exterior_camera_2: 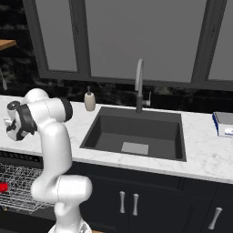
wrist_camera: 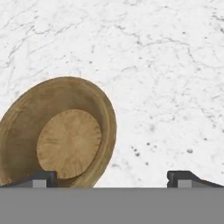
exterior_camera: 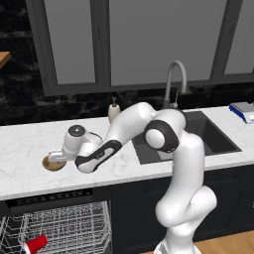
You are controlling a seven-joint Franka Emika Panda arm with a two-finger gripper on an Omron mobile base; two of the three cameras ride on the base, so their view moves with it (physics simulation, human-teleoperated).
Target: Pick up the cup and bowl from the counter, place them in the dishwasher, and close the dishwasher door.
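Observation:
The tan bowl [exterior_camera: 53, 163] sits on the white marble counter [exterior_camera: 25, 139], left of the sink. My gripper [exterior_camera: 56, 158] hovers just above it, open. In the hand view the bowl [wrist_camera: 61, 131] lies at lower left. One fingertip [wrist_camera: 41, 178] is over the bowl's inside and the other is over bare marble, so the near rim lies between the gripper [wrist_camera: 111, 178] jaws. The red cup [exterior_camera: 35, 244] lies on its side in the white wire rack [exterior_camera: 74, 223] of the open dishwasher [exterior_camera: 49, 196] under the counter. The dishwasher door is out of view.
A beige soap dispenser [exterior_camera: 114, 110] stands at the counter's back. The dark sink [exterior_camera: 208, 134] with its grey faucet [exterior_camera: 174, 82] is to the right. A blue and white object [exterior_camera: 243, 111] rests at the far right. Dark cabinets [exterior_camera_2: 132, 200] run below.

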